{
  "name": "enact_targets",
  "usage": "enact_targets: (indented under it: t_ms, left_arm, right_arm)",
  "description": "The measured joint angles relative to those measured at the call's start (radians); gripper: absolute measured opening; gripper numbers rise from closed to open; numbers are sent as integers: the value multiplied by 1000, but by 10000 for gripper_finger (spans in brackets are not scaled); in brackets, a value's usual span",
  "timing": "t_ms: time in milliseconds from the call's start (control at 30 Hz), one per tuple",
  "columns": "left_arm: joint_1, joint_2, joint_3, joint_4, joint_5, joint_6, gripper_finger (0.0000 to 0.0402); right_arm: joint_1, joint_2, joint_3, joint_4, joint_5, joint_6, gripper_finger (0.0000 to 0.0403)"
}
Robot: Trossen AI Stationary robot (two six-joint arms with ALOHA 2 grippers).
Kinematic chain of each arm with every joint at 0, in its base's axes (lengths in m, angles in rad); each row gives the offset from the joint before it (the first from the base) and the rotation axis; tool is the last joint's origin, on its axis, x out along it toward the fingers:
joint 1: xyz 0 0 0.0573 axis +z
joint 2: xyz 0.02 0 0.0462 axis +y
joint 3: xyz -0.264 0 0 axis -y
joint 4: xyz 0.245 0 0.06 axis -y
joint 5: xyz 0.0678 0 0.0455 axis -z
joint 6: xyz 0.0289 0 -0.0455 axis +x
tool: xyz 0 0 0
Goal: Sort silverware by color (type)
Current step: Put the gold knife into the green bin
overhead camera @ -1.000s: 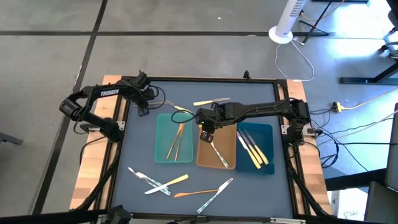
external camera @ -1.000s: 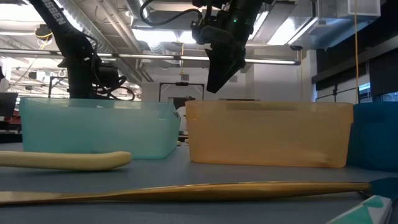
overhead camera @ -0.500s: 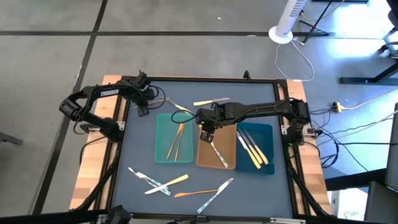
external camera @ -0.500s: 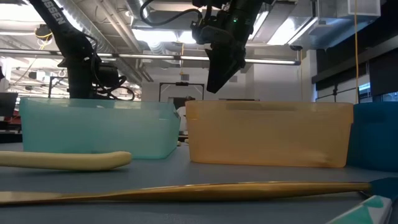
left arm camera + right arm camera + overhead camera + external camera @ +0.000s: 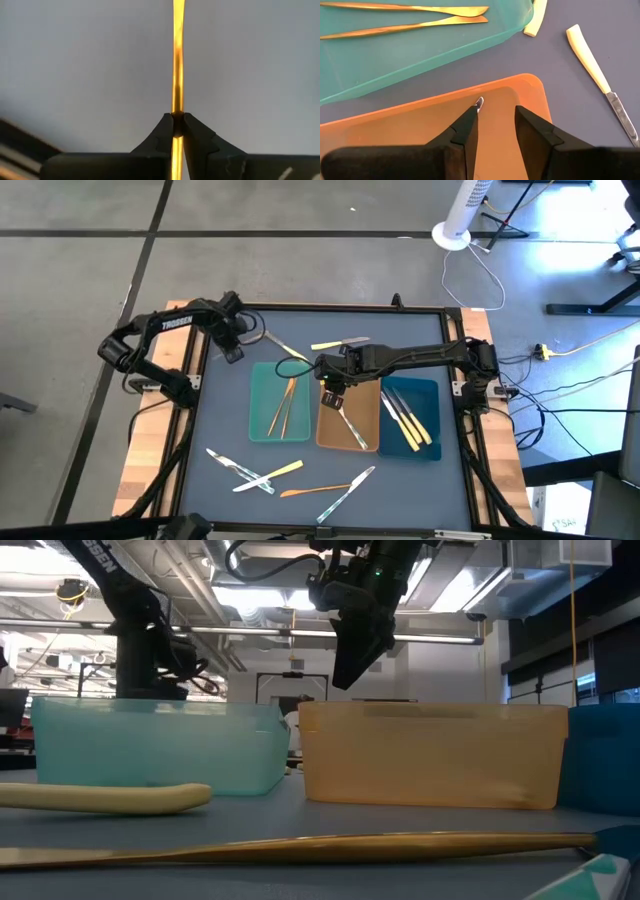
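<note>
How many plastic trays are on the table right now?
3, side by side: a teal rectangular plastic tray on the left, a tan tray in the middle and a dark-blue tray on the right. None appears hidden.

Three trays stand side by side on the blue-grey table (image 5: 220, 420): a teal tray (image 5: 258, 415), a tan tray (image 5: 328, 435) directly below the right end effector (image 5: 331, 398), and a dark-blue tray (image 5: 428, 395) just beyond it. A white fan base (image 5: 452, 235) stands on the concrete floor (image 5: 80, 270), well apart from both end effectors.
</note>
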Motion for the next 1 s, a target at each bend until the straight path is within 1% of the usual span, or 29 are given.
enact_targets:
  t_ms: [100,233,367,500,600,1000]
  left_arm:
    - [0,-1,40,-73,27,-100,16]
    - [0,-2,84,-145,87,-194,16]
    - [0,-2,105,-186,185,-247,16]
    - [0,-2,106,-186,327,-258,16]
    - [0,-3,106,-176,413,-260,16]
    - [0,-4,106,-113,684,-341,16]
  right_arm:
    - [0,0,0,0,0,0,115]
    - [0,0,0,0,0,0,115]
    - [0,0,0,3,0,0,115]
    - [0,0,0,3,0,0,115]
    - [0,0,0,4,0,0,115]
    - [0,0,0,4,0,0,115]
